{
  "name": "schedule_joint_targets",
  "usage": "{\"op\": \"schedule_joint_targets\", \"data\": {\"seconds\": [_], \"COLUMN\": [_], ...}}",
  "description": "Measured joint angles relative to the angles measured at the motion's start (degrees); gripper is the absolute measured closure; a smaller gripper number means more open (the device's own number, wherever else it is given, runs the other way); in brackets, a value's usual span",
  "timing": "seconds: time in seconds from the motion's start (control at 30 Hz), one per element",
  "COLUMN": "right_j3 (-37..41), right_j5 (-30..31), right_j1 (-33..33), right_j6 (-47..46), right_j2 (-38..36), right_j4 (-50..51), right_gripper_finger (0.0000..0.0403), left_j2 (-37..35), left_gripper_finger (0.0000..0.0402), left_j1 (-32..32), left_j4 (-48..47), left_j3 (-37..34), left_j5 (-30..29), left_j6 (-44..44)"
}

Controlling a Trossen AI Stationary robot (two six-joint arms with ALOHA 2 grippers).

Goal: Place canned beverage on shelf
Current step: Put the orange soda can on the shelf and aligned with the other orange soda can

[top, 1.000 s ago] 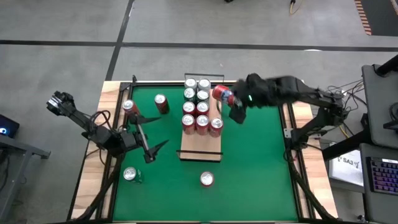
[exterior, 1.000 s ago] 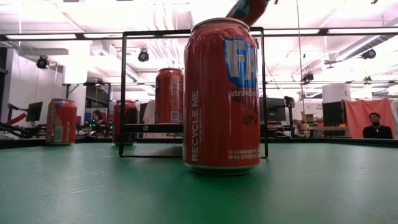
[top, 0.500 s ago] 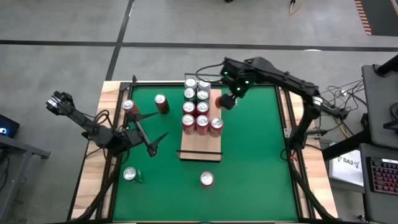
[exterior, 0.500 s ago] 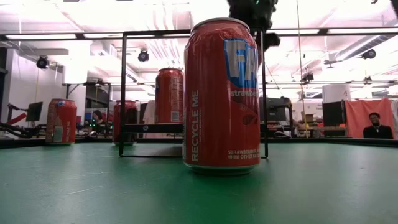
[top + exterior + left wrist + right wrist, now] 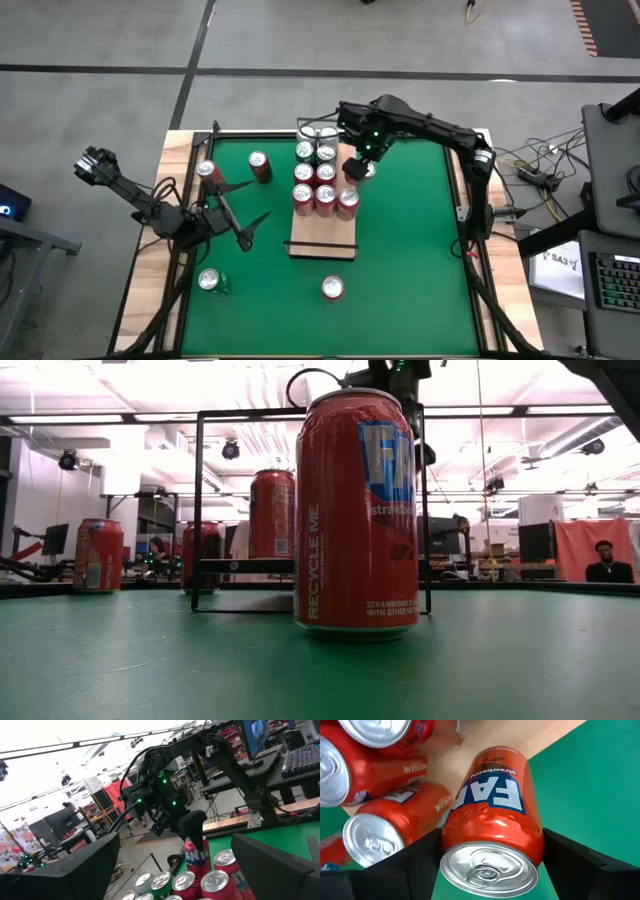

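The shelf (image 5: 322, 236) is a pale wood board lying mid-mat, with several red cans (image 5: 318, 176) standing on its far half. My right gripper (image 5: 357, 168) hangs over the shelf's right edge beside those cans, shut on a red canned beverage (image 5: 492, 820), which also shows in the left wrist view (image 5: 194, 856). My left gripper (image 5: 245, 228) waits open over the mat's left side, nothing between its fingers. In the low view a loose can (image 5: 355, 510) fills the front and hides most of the shelf behind it. My right gripper pinches the can's side wall just under its top rim (image 5: 451, 838), one finger (image 5: 415, 865) on each side. The fingers come from above, pointing steeply down. The can hangs below them nearly upright, top up, over the board's right edge; its bottom is hidden.
Loose red cans stand on the green mat at the far left (image 5: 208, 172) (image 5: 259, 165) and near the front (image 5: 332, 289), and a green one at the near left. The shelf's near half is bare wood. Black rails (image 5: 200, 510) rise at the shelf's short ends.
My right arm has swung in from the table's right side toward the shelf and come down. Its gripper has tipped from slanting to pointing steeply down, so the held can has turned from lying slanted to nearly upright beside the shelved cans.
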State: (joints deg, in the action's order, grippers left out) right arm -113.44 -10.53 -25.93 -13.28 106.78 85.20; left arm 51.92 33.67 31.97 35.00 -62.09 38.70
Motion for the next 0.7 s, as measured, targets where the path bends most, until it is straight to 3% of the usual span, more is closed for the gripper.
{"op": "schedule_joint_targets", "data": {"seconds": [0.7], "right_j3": [-0.99], "right_j5": [-0.02], "right_j1": [0.02], "right_j6": [-6.25], "right_j2": [1.13], "right_j4": [-0.76], "right_gripper_finger": [0.0115], "left_j2": [0.29], "left_gripper_finger": [0.0036], "left_j1": [-0.02], "left_j4": [0.09], "left_j3": [0.0], "left_j5": [-4.96], "left_j6": [-1.09]}}
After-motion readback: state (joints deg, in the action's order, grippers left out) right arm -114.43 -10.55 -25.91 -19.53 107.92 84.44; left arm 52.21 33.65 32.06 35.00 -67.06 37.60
